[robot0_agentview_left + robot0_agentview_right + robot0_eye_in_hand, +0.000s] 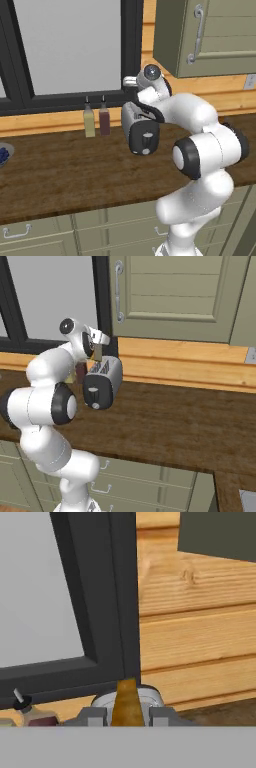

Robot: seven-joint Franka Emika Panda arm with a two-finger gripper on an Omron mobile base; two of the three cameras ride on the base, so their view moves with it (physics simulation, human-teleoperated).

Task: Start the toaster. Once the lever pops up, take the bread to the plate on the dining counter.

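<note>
Gripped edge-on between the two fingertips of the gripper (129, 716), the bread (126, 704) is lifted just above the toaster (103, 382). That toaster sits on the dark wood counter (175, 421) by the window (70, 45), with two slim bottles (96, 118) just beside it.

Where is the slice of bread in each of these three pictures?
Left base view: hidden behind the arm's wrist, above the toaster.
Right base view: the bread is a thin tan sliver left of centre, just above the toaster, at the gripper.
Hand view: bottom centre, edge-on between the two fingertips.
Shared landmark: the dark window frame behind the toaster.
</note>
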